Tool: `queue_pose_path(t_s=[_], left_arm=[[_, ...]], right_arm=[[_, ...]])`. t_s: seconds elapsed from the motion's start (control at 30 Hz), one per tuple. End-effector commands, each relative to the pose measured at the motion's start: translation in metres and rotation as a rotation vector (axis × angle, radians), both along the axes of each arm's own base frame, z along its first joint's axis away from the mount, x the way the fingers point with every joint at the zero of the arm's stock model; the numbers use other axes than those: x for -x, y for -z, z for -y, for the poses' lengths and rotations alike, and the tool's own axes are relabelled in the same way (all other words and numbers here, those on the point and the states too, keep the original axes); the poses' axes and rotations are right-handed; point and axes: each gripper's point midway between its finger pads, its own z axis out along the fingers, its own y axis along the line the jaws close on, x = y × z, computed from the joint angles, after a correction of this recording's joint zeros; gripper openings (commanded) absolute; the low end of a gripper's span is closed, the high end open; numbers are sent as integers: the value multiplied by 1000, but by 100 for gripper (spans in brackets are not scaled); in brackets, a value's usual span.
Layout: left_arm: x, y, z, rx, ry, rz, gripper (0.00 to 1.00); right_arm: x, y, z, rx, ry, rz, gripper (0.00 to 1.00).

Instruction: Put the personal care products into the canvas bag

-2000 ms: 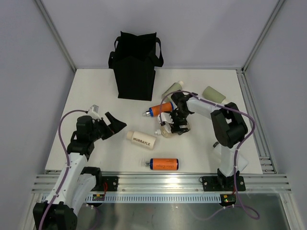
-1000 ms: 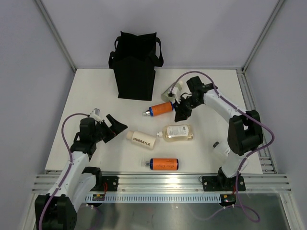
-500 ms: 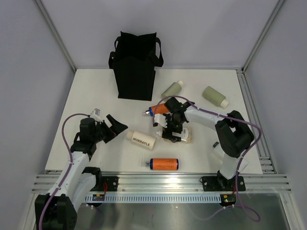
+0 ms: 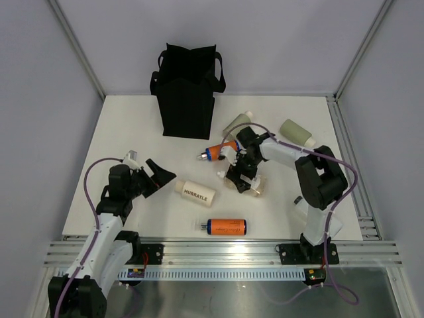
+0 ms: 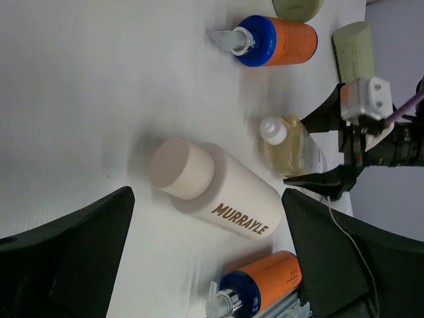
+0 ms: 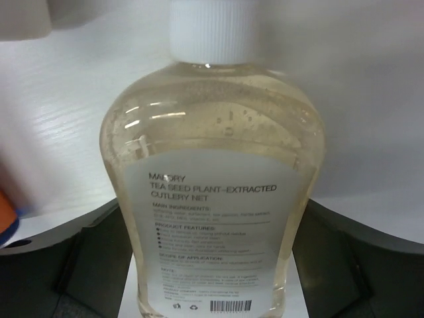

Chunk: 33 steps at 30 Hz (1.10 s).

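Returned from beside the sage-green bottle, our right gripper now straddles the clear amber bottle mid-table, jaws spread and not yet clamped, so we expect the grasp next, while our left gripper hangs open and the canvas bag stands well apart.

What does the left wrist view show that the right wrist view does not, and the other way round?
Only left wrist: the far orange bottle, a sage green bottle. Only right wrist: the label text, TEA SEED PLANT-EXTRACTED. Both: the cream MURRAYLE bottle and the clear amber bottle with its white cap on the table; the right wrist's orange sliver is the near orange bottle.
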Motion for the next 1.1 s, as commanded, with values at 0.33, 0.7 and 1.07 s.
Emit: queue_pose_path(t_s=[0.33, 0.7, 1.07], left_arm=[[-5, -14, 10, 56, 40, 46, 99], [-12, -46, 43, 136, 128, 100, 99], [-77, -39, 177, -281, 407, 86, 99]], right_arm=[[-20, -87, -7, -669, 450, -526, 0], [-36, -98, -11, -795, 429, -556, 0], [-53, -87, -9, -744, 474, -473, 0]])
